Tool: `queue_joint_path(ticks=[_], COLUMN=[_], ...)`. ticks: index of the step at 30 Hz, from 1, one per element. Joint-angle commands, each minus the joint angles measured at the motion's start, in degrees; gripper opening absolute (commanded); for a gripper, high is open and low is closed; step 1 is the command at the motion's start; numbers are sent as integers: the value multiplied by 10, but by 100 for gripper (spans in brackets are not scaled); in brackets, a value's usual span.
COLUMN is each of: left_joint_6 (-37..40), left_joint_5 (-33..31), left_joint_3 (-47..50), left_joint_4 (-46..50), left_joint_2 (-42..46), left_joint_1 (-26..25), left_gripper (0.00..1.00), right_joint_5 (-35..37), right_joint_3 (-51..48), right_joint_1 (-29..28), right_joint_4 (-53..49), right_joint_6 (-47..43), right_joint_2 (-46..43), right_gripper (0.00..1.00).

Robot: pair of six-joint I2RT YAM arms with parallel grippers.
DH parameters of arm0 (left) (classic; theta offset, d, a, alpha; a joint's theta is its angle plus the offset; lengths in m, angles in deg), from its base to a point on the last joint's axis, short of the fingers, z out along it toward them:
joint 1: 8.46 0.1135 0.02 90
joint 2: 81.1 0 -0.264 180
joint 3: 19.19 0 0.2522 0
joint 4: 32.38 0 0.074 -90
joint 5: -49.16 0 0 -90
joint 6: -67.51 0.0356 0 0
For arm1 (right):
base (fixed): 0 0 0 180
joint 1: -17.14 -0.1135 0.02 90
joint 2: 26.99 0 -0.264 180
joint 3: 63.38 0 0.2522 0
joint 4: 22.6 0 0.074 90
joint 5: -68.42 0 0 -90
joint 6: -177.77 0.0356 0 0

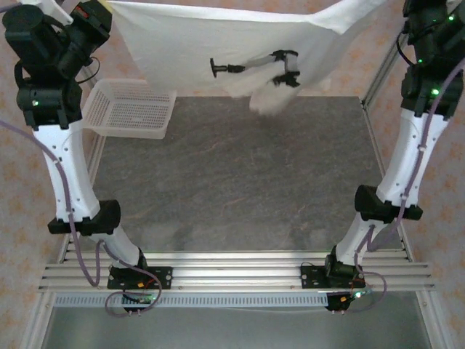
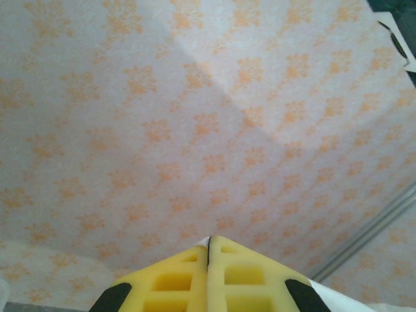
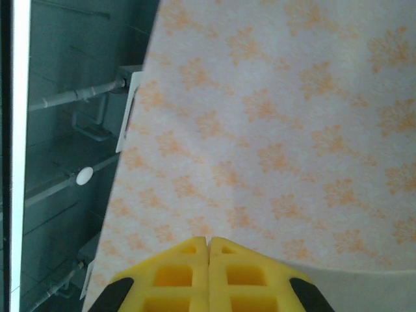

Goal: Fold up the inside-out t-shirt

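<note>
Where the tabletop (image 1: 232, 182) reached its far edge, the t-shirt (image 1: 182, 43) hung above it as a spread sheet. Its long axis ran left to right between the arms, and its body dropped below both end effectors, so neither arm was nearer. The basket (image 1: 131, 109) stood far left with nothing seen inside. The left end effector (image 2: 208, 240) and right end effector (image 3: 208, 242) were each closed, apparently pinching the shirt's upper edge.

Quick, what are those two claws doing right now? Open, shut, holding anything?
Left gripper: closed, pinching the t-shirt.
Right gripper: closed, pinching the same t-shirt, which hangs spread between them.
</note>
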Motion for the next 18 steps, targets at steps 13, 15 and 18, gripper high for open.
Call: queue_joint_path(ticks=[13, 15, 18], left_joint_6=[-5, -19, -28], left_joint_5=[-22, -57, -76], left_joint_3=[843, 897, 959], left_joint_4=[-184, -179, -188], left_joint_2=[173, 159, 112], left_joint_1=[-130, -159, -192], left_gripper=[0, 0, 0], right_joint_5=[-74, -47, -39], right_joint_3=[-999, -1098, -1207], right_joint_1=[-49, -48, -48], right_joint_4=[49, 39, 28], right_joint_6=[-29, -28, -34], right_joint_2=[-488, -545, -591], right_gripper=[0, 0, 0])
